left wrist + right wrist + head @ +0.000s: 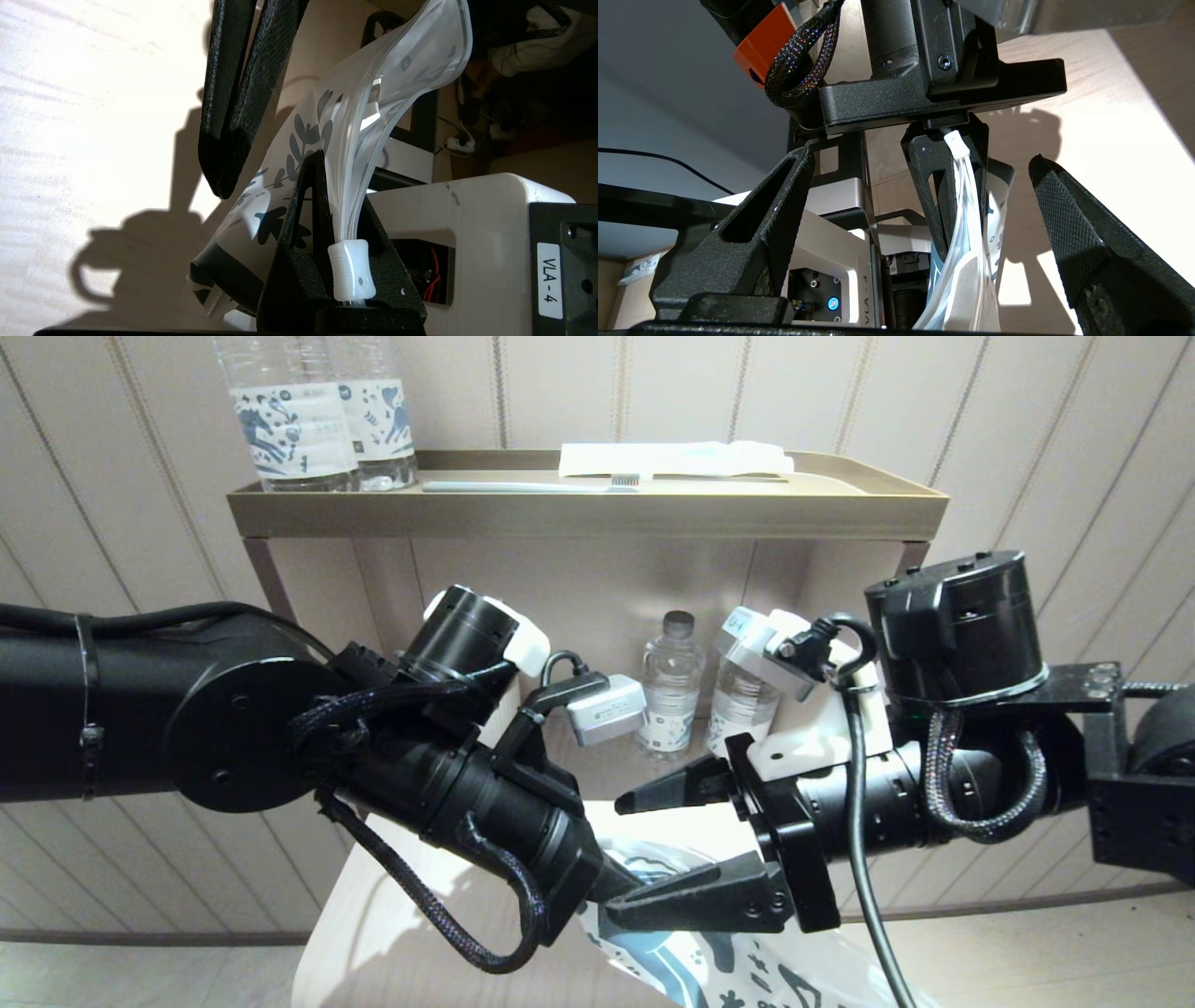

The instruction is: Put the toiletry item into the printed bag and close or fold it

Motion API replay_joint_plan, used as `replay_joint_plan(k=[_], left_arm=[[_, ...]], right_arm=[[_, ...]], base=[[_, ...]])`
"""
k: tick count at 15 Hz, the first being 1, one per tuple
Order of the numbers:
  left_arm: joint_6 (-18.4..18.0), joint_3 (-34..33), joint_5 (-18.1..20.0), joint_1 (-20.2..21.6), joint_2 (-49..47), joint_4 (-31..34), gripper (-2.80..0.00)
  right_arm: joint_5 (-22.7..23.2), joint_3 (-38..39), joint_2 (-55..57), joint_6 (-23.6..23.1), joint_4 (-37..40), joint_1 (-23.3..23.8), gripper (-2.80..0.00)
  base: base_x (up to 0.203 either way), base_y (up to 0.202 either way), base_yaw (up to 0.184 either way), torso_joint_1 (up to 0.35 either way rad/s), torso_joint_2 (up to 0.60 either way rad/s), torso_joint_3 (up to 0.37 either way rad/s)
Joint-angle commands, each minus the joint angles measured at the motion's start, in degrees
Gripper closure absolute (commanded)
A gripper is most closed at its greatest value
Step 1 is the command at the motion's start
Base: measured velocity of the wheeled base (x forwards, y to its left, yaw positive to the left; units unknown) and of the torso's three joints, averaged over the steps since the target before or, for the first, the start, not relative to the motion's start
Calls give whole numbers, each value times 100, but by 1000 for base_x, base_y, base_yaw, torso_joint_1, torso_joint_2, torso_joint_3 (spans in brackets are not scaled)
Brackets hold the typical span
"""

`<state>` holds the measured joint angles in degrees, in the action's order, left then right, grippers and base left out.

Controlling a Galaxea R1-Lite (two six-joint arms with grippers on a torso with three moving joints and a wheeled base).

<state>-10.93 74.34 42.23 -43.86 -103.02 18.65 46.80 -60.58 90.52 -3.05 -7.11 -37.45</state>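
Over table [373, 933]: left end effector [945, 186] pinches bag [966, 280] (zip)

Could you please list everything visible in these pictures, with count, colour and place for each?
printed bag: one, white with dark blue print, hanging over the pale table, pinched at its zip strip.
zip slider: one, white, at the bag's end by the left tool.
water bottles: two clear on the tray, two on the shelf below.
toothbrush: one, pale, on the tray.
white packet: one, on the tray.
tray: one, bronze, top of stand.
left tool: black, shut on the bag.
right tool: black, open, facing the bag.
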Motion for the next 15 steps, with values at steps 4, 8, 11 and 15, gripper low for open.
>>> replay_joint_plan(k=[4, 8, 11, 15], left_arm=[[-5, -3, 31, 49, -11, 7, 0], [-5, 2, 93, 62, -16, 7, 0], [-5, 2, 93, 62, -16, 7, 0], [-14, 11, 84, 70, -16, 7, 0]], right_arm=[[40, 11, 10, 32, -1, -43, -280], [277, 2, 19, 50, -1, -43, -280], [277, 11, 28, 41, -10, -43, 0], [332, 55, 36, 11, -10, -4, 0]], base=[[0, 0, 0, 0, 0, 0], [0, 0, 0, 0, 0, 0], [0, 0, 0, 0, 0, 0], [0, 0, 0, 0, 0, 0]])
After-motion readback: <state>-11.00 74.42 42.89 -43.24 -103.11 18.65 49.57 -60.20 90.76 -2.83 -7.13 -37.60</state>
